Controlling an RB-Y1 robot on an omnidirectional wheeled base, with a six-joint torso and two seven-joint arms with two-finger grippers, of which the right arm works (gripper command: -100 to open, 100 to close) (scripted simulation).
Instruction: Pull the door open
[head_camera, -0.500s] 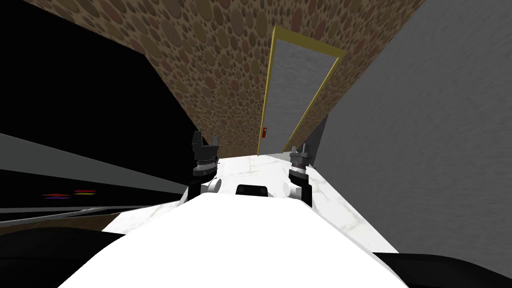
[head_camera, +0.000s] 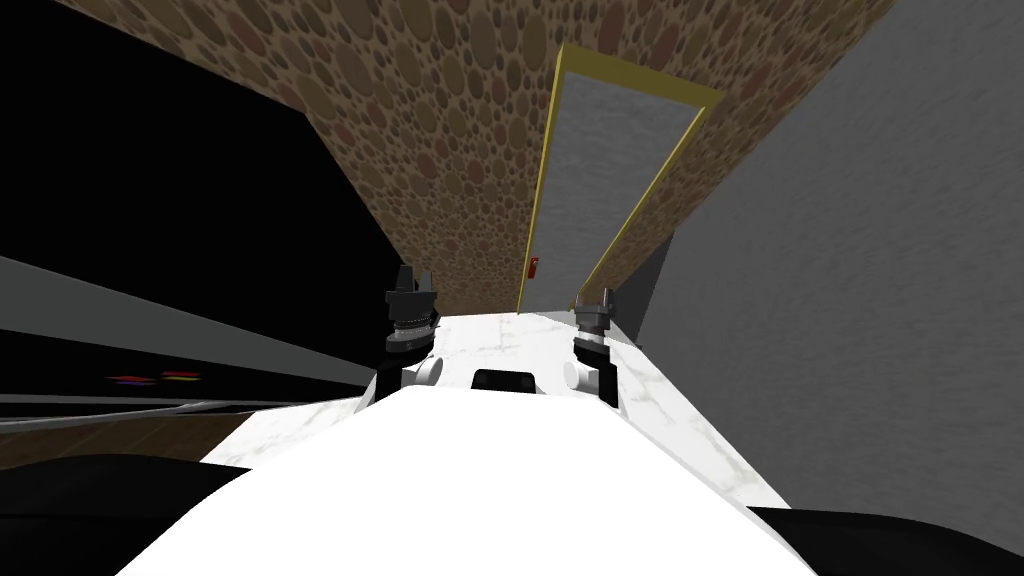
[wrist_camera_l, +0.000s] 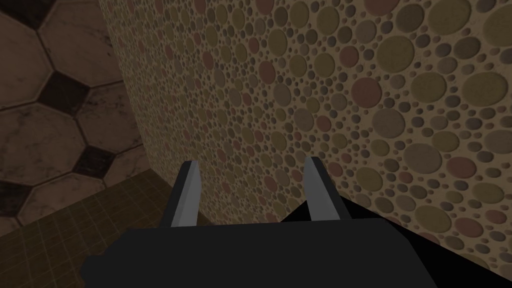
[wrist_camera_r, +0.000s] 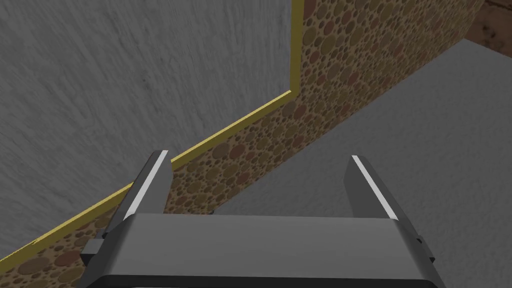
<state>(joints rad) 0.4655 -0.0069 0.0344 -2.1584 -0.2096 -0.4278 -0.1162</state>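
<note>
Door (head_camera: 605, 180): a grey panel set in a thin yellow frame (head_camera: 640, 92), in the pebble-patterned wall (head_camera: 450, 150) at the far end of the passage. The panel filled its frame, with no gap showing along the edges. A small red handle (head_camera: 534, 267) sat low on the panel, close to the frame's left-hand edge. I could not make out the handle's shape.

Both grippers were held up in front of my chest, over the white marbled floor (head_camera: 500, 335) and well apart from the door.

Left gripper (head_camera: 413, 280): in its wrist view the two fingers (wrist_camera_l: 189, 192) stood spread with nothing between them (wrist_camera_l: 252, 162).

Right gripper (head_camera: 596, 296): nearer the door's side of the passage. In its wrist view the fingers (wrist_camera_r: 150, 182) were likewise spread wide and held nothing (wrist_camera_r: 260, 156). That camera looked at the grey door panel (wrist_camera_r: 125, 75), the yellow frame strip (wrist_camera_r: 230, 127), a band of the pebbled wall (wrist_camera_r: 320, 80) beside it, and the plain grey wall (wrist_camera_r: 400, 125) that met it at a corner.

In the head view the same grey wall (head_camera: 850, 250) ran along my right side. A black area (head_camera: 150, 200) lay to my left past the pebbled wall's edge.

Neither gripper touched the handle or the door.
</note>
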